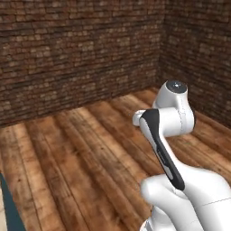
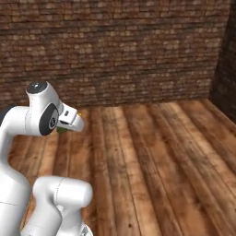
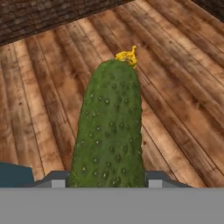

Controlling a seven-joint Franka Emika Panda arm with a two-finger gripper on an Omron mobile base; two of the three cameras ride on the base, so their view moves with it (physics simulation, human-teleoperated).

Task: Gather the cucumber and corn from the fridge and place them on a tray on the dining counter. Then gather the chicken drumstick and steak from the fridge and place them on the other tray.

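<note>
Sticking straight out between the two small dark finger tips of the gripper (image 3: 107,183), a long dark green bumpy cucumber (image 3: 109,131) is seen in the hand view. It is pinched at its near end, with one grey finger pad (image 3: 58,180) pressed on its left side and the other on its right. A little crinkled yellow bit is seen at the far rounded tip of the cucumber. The cucumber is held up in the air, and the brown wooden plank floor (image 3: 183,87) is seen well below it. A dark red-brown brick wall (image 3: 39,17) is seen past the floor, at the top of the hand view. A small patch of dark teal (image 3: 15,174) is seen at the lower left, beside the left finger pad; what it belongs to cannot be told.

From the left base view, the white arm with dark joints (image 1: 173,122) is seen bent in front of the floor and the brick walls, which meet in a corner. From the right base view, a tiny bit of green (image 2: 61,130) is seen just under the white end of the arm, with a speck of yellow beside it. A thin teal edge (image 1: 10,205) is seen at the lower left of the left base view.
</note>
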